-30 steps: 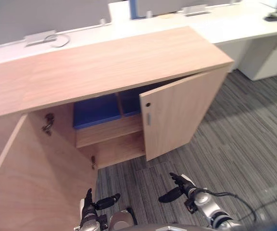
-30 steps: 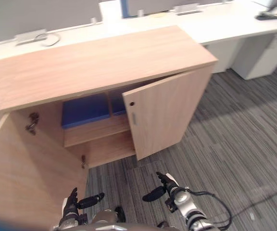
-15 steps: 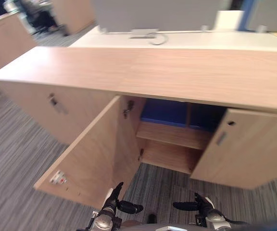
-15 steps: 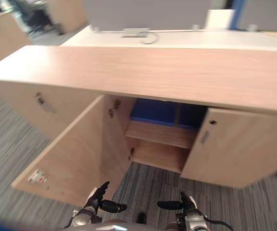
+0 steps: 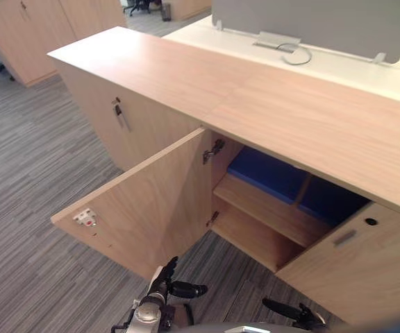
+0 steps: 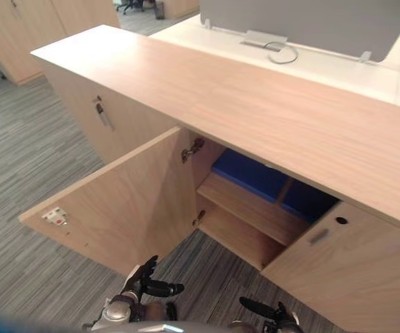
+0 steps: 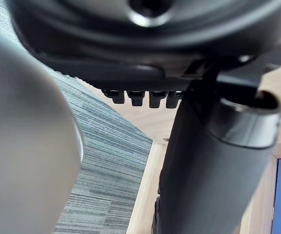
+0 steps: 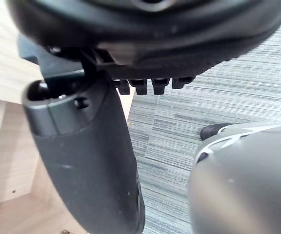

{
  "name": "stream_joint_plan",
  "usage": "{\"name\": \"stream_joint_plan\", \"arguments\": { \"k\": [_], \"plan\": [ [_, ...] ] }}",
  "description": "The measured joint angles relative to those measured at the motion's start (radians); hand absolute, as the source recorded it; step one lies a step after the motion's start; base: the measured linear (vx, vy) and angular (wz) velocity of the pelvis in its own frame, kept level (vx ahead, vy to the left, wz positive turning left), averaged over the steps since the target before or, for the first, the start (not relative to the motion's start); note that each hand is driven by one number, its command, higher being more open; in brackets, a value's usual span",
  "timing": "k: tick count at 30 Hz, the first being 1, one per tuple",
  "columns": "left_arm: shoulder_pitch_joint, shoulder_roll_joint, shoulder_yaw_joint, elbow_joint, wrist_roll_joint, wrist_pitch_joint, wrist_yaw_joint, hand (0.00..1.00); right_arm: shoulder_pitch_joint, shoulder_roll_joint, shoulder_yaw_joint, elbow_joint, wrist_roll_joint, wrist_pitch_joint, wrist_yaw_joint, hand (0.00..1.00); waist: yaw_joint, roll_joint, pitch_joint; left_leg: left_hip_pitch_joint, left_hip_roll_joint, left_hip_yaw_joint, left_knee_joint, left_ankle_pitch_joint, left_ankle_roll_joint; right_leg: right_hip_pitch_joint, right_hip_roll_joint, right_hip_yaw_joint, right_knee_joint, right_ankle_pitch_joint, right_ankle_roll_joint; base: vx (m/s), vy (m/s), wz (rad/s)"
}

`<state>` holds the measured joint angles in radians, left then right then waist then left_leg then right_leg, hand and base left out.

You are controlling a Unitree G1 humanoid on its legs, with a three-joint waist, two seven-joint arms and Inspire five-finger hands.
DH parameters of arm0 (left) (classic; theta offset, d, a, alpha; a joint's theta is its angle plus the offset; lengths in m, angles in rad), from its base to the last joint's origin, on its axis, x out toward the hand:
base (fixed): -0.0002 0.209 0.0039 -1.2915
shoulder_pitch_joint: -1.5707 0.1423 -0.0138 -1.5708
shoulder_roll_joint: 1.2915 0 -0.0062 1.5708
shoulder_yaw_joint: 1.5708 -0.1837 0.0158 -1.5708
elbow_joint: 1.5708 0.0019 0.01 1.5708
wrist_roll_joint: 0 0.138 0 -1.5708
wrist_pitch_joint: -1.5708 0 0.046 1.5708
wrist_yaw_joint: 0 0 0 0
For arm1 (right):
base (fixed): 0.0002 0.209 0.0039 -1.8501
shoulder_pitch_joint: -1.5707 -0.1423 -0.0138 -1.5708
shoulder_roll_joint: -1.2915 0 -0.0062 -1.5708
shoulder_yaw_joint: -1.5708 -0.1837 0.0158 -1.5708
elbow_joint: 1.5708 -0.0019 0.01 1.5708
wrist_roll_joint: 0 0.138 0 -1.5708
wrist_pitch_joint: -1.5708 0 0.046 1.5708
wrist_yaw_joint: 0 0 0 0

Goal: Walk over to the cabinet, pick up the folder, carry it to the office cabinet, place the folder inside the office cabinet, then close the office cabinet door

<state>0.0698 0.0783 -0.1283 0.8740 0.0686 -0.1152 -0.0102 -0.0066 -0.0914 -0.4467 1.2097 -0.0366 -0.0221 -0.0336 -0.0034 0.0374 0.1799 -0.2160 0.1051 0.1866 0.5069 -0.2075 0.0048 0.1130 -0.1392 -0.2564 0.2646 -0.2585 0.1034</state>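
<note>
Left eye view: the office cabinet point(image 5: 269, 104) is right in front of me. The blue folder point(image 5: 264, 173) lies flat on the upper shelf point(image 5: 269, 216), long side running along the shelf, with a second blue folder point(image 5: 328, 201) just beside it. So it's in, and what's left, I reckon, is the doors. The left door point(image 5: 151, 201) is swung wide out toward me; the right door point(image 5: 353, 270) is only part open. My left hand point(image 5: 164, 283) hangs low near that left door's lower corner, fingers loose, holding nothing. That's the nearer hand for the push. My right hand point(image 5: 292, 313) sits low below the right door, empty too.

Right eye view: same story. The folder is up and ahead of both hands, off to the right of my left one.

Left wrist view: fingers point(image 7: 140, 99) straight, thumb clear, nothing held, wood beyond.

Right wrist view: fingers point(image 8: 150, 87) straight, nothing in them, carpet point(image 8: 238, 92) past them.
</note>
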Motion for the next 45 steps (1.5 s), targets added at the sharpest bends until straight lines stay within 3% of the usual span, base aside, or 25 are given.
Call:
{"name": "stream_joint_plan", "arguments": {
  "k": [4,5,9,14,15,17,18,19,22,23,24,32,36,41,44,45],
  "plan": [
    [0.000,0.042,-0.026,0.032,-0.038,0.005,-0.069,1.00,0.011,-0.001,-0.006,0.002,0.000,0.002,0.019,1.00,-0.004,-0.006,-0.005,0.007,-0.087,-0.017,-0.102,0.047,0.034,0.000,-0.036,0.011,-0.047,-0.004,-0.002,0.06,0.101,0.37],
    [-0.001,0.047,-0.012,0.043,-0.040,0.010,-0.090,1.00,0.012,-0.008,-0.009,0.002,0.000,0.004,0.028,1.00,0.000,0.003,-0.005,0.004,-0.102,-0.017,-0.116,0.062,0.041,0.012,-0.044,-0.005,-0.070,0.016,0.015,0.08,0.062,0.53],
    [0.000,0.073,0.039,0.071,-0.033,0.006,-0.113,1.00,0.009,-0.004,-0.020,0.003,0.004,0.004,0.041,1.00,0.003,0.013,-0.007,-0.001,-0.100,-0.009,-0.102,0.069,0.039,0.058,-0.035,-0.052,-0.118,0.038,0.021,0.05,0.022,0.36],
    [-0.001,0.091,0.200,0.179,0.019,0.012,-0.125,1.00,-0.005,0.036,-0.021,0.001,0.041,-0.001,0.068,1.00,0.002,-0.027,-0.007,0.022,-0.114,-0.055,-0.264,0.175,0.013,0.036,-0.028,-0.110,-0.128,0.062,0.000,-0.06,-0.069,0.28],
    [-0.001,0.085,0.255,0.184,0.017,0.015,-0.133,1.00,-0.004,0.042,-0.023,0.001,0.042,-0.001,0.072,1.00,0.002,-0.050,0.006,0.025,-0.103,-0.024,-0.281,0.175,0.015,0.031,-0.032,-0.128,-0.132,0.066,-0.003,-0.09,-0.077,0.42],
    [0.002,0.070,0.330,0.196,0.012,0.016,-0.137,1.00,0.006,0.039,-0.035,0.001,0.042,0.002,0.074,1.00,0.002,-0.052,0.007,0.028,-0.052,0.039,-0.201,0.122,0.000,0.049,-0.024,-0.157,-0.133,0.066,-0.004,-0.04,-0.042,0.40],
    [0.003,0.065,0.357,0.205,0.009,0.019,-0.142,1.00,0.019,0.037,-0.042,-0.005,0.042,0.002,0.073,1.00,0.001,-0.052,0.007,0.035,-0.053,0.046,-0.203,0.119,0.000,0.064,-0.029,-0.170,-0.132,0.066,-0.003,-0.02,0.032,0.30],
    [0.004,0.061,0.376,0.209,0.008,0.019,-0.144,1.00,0.026,0.040,-0.042,-0.015,0.041,0.002,0.074,1.00,0.002,-0.052,0.005,0.045,-0.063,0.046,-0.219,0.124,0.005,0.066,-0.034,-0.169,-0.129,0.066,-0.003,-0.04,0.078,0.20],
    [0.021,0.060,0.479,0.221,-0.001,0.059,-0.141,1.00,0.059,0.057,-0.042,-0.031,0.042,0.003,0.088,1.00,-0.004,-0.084,-0.017,0.141,-0.141,0.034,-0.496,0.257,0.015,0.044,-0.061,-0.163,-0.145,0.064,-0.009,-0.02,0.055,0.16],
    [0.036,0.059,0.524,0.229,-0.021,0.073,-0.142,1.00,0.071,0.058,-0.044,-0.040,0.042,0.005,0.099,1.00,-0.009,-0.082,-0.018,0.187,-0.158,0.014,-0.607,0.310,0.018,0.047,-0.056,-0.165,-0.158,0.069,-0.013,0.00,0.036,0.21],
    [0.044,0.059,0.579,0.247,-0.033,0.087,-0.142,1.00,0.078,0.058,-0.046,-0.042,0.042,0.008,0.100,1.00,-0.009,-0.086,-0.016,0.186,-0.160,0.008,-0.606,0.315,0.019,0.052,-0.056,-0.168,-0.158,0.074,-0.017,0.00,0.027,0.20],
    [0.103,0.088,0.864,0.251,-0.158,0.135,-0.147,1.00,0.125,0.059,-0.063,-0.056,0.041,0.025,0.120,1.00,-0.003,-0.079,-0.034,0.216,-0.172,0.003,-0.607,0.294,0.028,0.119,-0.050,-0.181,-0.230,0.081,-0.059,0.00,0.003,0.07],
    [0.101,0.117,0.854,0.127,-0.158,0.150,-0.116,1.00,0.144,0.077,-0.062,-0.069,0.041,0.025,0.122,1.00,0.005,-0.094,-0.043,0.233,-0.181,0.013,-0.607,0.273,0.028,0.145,-0.059,-0.182,-0.252,0.079,-0.072,0.07,-0.007,-0.04],
    [0.089,0.119,0.693,-0.300,-0.156,0.134,-0.062,1.00,0.200,0.083,-0.034,-0.107,0.041,0.026,0.120,1.00,0.025,-0.090,-0.076,0.269,-0.162,-0.003,-0.606,0.242,0.022,0.151,-0.041,-0.165,-0.185,0.123,-0.144,0.13,0.011,0.05],
    [0.043,0.140,0.658,-0.417,-0.148,0.121,-0.026,1.00,0.206,0.073,-0.004,-0.109,0.042,0.025,0.119,1.00,0.020,-0.072,-0.094,0.309,-0.114,-0.003,-0.600,0.235,0.018,0.108,-0.023,-0.120,-0.060,0.158,-0.125,0.17,0.054,-0.02],
    [0.026,0.162,0.634,-0.445,-0.136,0.121,-0.008,1.00,0.207,0.071,0.007,-0.121,0.041,0.024,0.120,1.00,0.014,-0.066,-0.097,0.315,-0.088,-0.002,-0.599,0.233,0.014,0.093,-0.002,-0.101,-0.069,0.118,-0.101,0.13,0.022,-0.05]
  ]
}}
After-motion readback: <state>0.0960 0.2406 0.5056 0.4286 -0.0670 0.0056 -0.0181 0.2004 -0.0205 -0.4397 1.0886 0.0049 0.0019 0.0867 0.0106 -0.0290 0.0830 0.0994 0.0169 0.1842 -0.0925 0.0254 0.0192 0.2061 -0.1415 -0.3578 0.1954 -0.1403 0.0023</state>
